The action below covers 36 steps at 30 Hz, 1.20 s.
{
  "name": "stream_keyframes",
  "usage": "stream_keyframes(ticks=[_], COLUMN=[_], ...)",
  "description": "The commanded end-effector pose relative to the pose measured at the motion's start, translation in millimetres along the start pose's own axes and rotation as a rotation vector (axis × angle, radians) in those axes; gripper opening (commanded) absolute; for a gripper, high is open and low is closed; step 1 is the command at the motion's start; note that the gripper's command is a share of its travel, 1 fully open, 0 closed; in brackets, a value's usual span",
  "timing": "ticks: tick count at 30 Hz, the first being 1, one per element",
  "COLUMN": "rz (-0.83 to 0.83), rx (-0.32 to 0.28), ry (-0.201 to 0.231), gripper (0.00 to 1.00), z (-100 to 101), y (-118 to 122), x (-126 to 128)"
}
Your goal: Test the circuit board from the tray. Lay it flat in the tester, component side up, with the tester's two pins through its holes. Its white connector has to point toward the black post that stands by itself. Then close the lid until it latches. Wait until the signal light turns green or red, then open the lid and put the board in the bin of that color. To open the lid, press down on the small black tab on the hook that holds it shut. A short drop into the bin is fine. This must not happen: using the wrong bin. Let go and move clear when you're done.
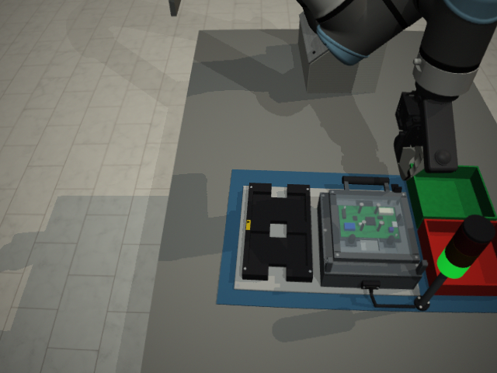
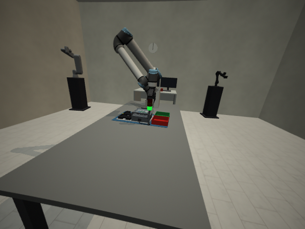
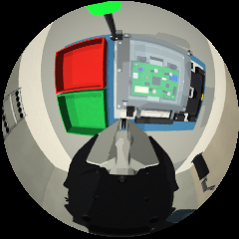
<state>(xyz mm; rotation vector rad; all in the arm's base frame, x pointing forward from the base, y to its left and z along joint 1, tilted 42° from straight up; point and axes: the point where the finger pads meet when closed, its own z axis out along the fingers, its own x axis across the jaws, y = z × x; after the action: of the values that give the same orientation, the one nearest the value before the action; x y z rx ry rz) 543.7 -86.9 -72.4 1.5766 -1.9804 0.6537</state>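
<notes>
The green circuit board [image 1: 371,231] [image 3: 149,86] lies flat in the tester [image 1: 369,279], component side up, under the closed clear lid [image 1: 377,249] [image 3: 174,55]. Its white connector [image 1: 385,210] [image 3: 141,90] is at the lid's handle side. The signal light [image 1: 453,263] [image 2: 149,108] [image 3: 104,7] glows green. The black tab on the lid hook [image 1: 396,188] [image 3: 130,111] is beside the handle [image 1: 365,179]. My gripper [image 1: 406,177] [image 3: 123,119] is shut and empty, its tips just above and near the hook. The exact gap is hard to tell.
The green bin [image 1: 443,198] [image 2: 162,114] [image 3: 86,111] is beside the tester, close to my gripper. The red bin [image 1: 481,256] [image 2: 160,120] [image 3: 82,67] adjoins it. The black tray [image 1: 278,209] holds no board. The light's pole [image 1: 433,287] rises at the tester's corner.
</notes>
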Motion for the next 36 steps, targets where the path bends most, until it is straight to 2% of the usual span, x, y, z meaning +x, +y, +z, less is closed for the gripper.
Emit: stream_keyframes(ticks=[1, 36], rz=[-0.002, -0.001], rx=[-0.003, -0.002], ry=[0.001, 0.001], gripper=[0.0, 0.0], z=[15.2, 20.8], y=[0.4, 0.1], x=[0.5, 0.5])
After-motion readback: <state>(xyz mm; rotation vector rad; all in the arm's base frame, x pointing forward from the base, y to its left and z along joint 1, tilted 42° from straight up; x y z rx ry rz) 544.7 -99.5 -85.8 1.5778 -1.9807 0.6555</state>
